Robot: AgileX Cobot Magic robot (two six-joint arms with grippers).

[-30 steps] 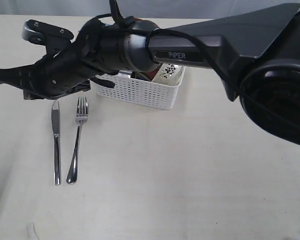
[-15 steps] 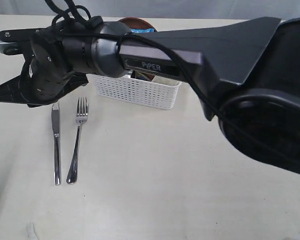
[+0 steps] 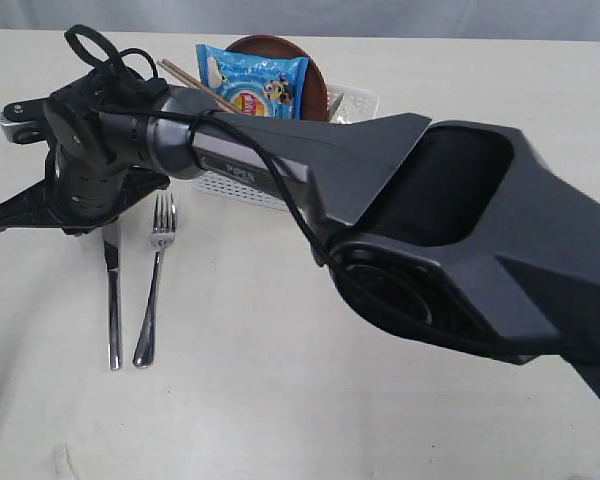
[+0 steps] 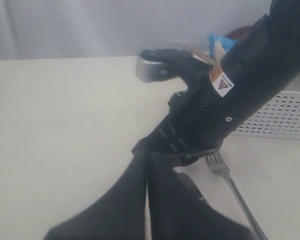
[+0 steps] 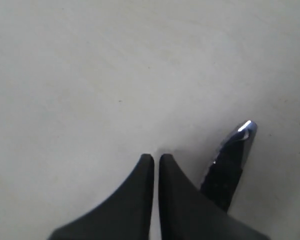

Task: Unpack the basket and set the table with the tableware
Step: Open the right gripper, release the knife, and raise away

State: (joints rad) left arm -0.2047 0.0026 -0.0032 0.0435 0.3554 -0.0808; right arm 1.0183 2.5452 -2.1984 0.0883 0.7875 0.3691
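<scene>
The right gripper [image 5: 156, 157], shut tight and empty, has dropped lower to the knife's tip, so nothing new is unpacked.

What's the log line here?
right gripper: shut, empty, by tip of steel knife on pale cream table | steel fork: beside knife | white perforated plastic basket: blue chips packet inside

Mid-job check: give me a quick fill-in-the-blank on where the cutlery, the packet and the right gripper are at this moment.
1. In the exterior view, the knife lies just left of the ___.
2. The blue chips packet sits in the ___.
3. The right gripper is ___, holding nothing.

Missing words: fork; basket; shut.
</scene>
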